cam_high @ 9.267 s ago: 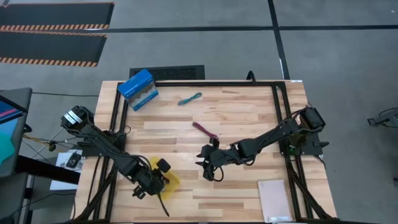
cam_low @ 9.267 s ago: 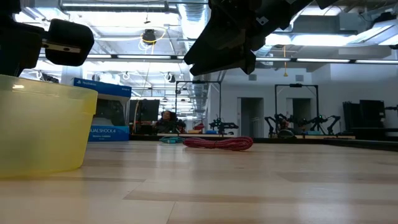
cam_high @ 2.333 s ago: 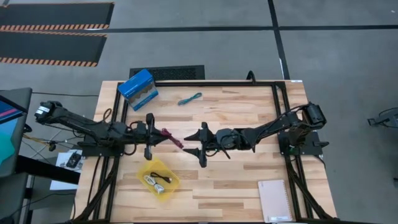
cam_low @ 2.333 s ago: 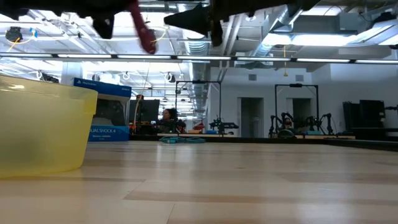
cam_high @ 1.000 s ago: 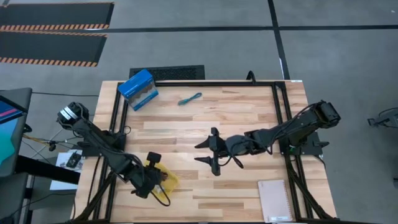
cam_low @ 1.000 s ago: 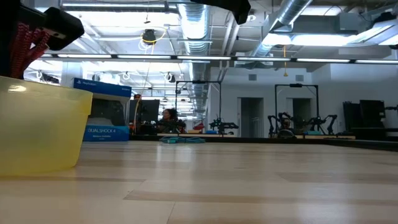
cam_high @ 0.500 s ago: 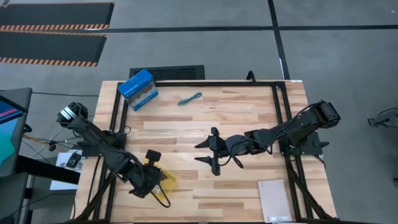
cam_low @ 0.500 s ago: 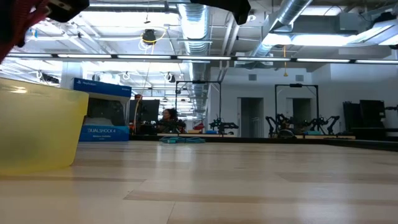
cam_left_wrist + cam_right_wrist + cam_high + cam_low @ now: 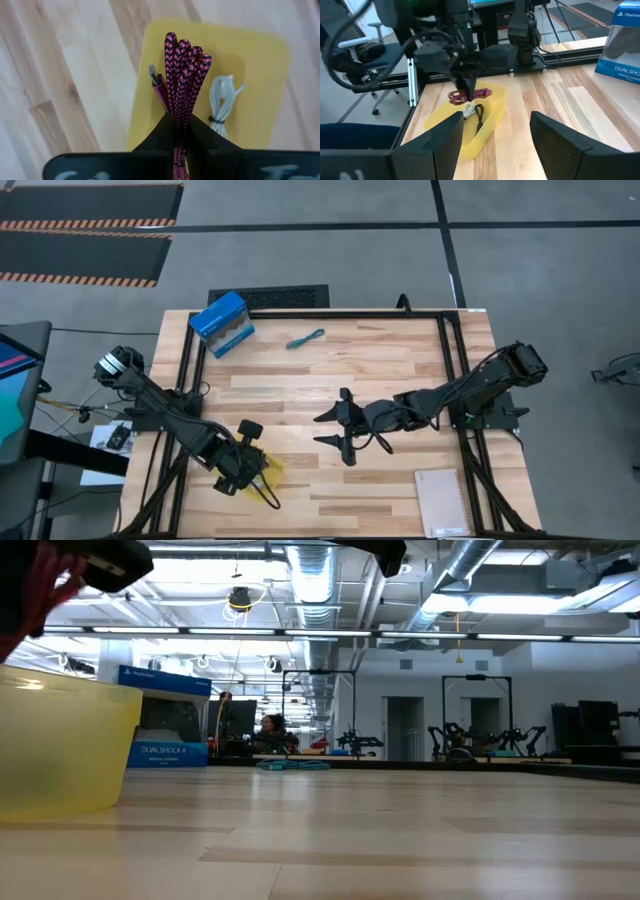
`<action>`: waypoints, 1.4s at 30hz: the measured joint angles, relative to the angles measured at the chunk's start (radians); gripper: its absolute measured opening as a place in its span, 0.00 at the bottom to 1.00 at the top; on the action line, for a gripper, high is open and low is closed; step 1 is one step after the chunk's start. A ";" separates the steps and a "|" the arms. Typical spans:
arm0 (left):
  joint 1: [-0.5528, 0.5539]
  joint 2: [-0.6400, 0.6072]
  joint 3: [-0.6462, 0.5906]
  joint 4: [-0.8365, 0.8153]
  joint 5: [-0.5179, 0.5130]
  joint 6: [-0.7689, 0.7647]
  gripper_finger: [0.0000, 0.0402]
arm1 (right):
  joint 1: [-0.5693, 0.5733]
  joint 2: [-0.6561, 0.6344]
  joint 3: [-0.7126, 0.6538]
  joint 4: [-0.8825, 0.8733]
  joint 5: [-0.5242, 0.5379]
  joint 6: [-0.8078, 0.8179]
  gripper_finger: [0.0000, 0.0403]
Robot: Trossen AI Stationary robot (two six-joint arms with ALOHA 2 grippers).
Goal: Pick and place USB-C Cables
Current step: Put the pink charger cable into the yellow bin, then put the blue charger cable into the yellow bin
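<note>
Dark red cable poised over the yellow tray — release next.

From above: left gripper at the yellow tray, teal cable far off by the blue box; right gripper spread wide mid-table, holding nothing. Low view: red braid above the tray rim. Left wrist: fingers clamped on the dark red cable, white cable already in the tray. Right wrist: black cable in there too. Judged next — lower slightly, open.
</note>
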 joint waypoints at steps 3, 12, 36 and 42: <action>0.000 0.038 0.000 -0.007 0.008 0.012 0.00 | 0.009 0.000 0.000 -0.001 0.000 0.000 0.63; 0.001 0.138 0.000 -0.012 0.008 0.047 0.00 | 0.025 0.000 0.000 -0.004 0.000 0.003 0.63; 0.007 0.139 0.000 0.014 0.041 0.104 0.12 | 0.023 0.000 0.000 -0.004 0.000 0.002 0.63; 0.007 0.139 0.000 0.025 0.052 0.113 0.23 | 0.024 0.000 0.000 -0.004 0.000 0.002 0.63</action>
